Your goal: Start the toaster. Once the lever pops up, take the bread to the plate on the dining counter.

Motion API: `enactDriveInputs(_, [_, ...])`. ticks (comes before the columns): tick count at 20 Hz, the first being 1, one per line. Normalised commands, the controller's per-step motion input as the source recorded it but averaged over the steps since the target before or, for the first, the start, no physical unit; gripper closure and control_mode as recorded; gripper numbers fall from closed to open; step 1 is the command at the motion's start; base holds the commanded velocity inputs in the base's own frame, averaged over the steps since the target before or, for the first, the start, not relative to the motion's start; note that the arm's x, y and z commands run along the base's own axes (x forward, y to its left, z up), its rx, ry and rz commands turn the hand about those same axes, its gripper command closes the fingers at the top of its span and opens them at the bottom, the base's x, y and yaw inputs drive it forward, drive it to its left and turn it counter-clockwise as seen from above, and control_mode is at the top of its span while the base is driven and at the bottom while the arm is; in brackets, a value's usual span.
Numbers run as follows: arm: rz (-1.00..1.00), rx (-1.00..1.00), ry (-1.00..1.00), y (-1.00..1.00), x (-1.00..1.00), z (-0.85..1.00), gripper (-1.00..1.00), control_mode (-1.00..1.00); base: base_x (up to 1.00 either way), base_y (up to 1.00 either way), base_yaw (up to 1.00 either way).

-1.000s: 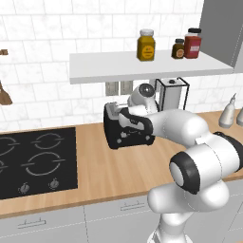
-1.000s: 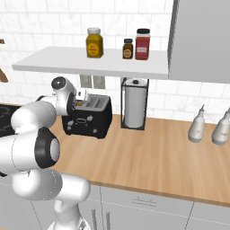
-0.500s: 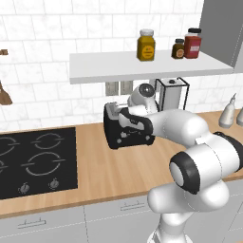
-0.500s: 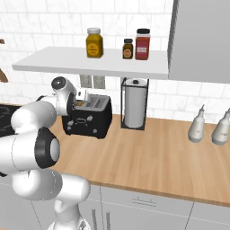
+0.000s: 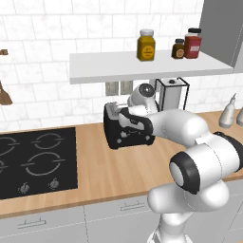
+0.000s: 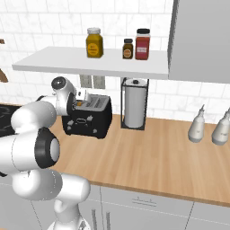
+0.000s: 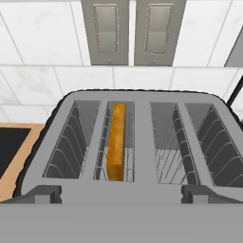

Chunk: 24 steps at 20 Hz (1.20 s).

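Note:
The black four-slot toaster [image 5: 124,138] [image 6: 88,121] [image 7: 142,182] stands on the wooden wall counter against the tiles. A golden-brown slice of bread [image 7: 115,142] stands sunk in the second slot from the left. On the toaster's front I make out the small light lever [image 6: 81,120]. My gripper [image 7: 123,195] [image 5: 132,123] [image 6: 72,106] hovers just above the toaster's front edge, looking down into the slots. It is open, its fingertips [image 7: 43,193] wide apart and holding nothing. The plate and the dining counter are out of view.
A paper towel holder [image 6: 134,109] [image 5: 173,92] stands right of the toaster. A black hob [image 5: 33,159] lies to its left. A shelf [image 6: 94,67] with jars hangs low overhead. Two bottles [image 6: 197,126] stand at the far right. Wall outlets [image 7: 128,31] sit behind the toaster.

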Motion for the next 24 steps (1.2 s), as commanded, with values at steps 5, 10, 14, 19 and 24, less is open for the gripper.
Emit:
enactDriveInputs(5, [0.00, 0.00, 0.00, 0.00, 0.00, 0.00, -1.00, -1.00, 0.00, 0.00, 0.00])
enactDriveInputs(10, [0.00, 0.00, 0.00, 0.00, 0.00, 0.00, -1.00, -1.00, 0.00, 0.00, 0.00])
enactDriveInputs(14, [0.00, 0.00, 0.00, 0.00, 0.00, 0.00, -1.00, -1.00, 0.00, 0.00, 0.00])
enactDriveInputs(19, [0.00, 0.00, 0.00, 0.00, 0.00, 0.00, -1.00, -1.00, 0.00, 0.00, 0.00])
enactDriveInputs(24, [0.00, 0.00, 0.00, 0.00, 0.00, 0.00, -1.00, -1.00, 0.00, 0.00, 0.00])
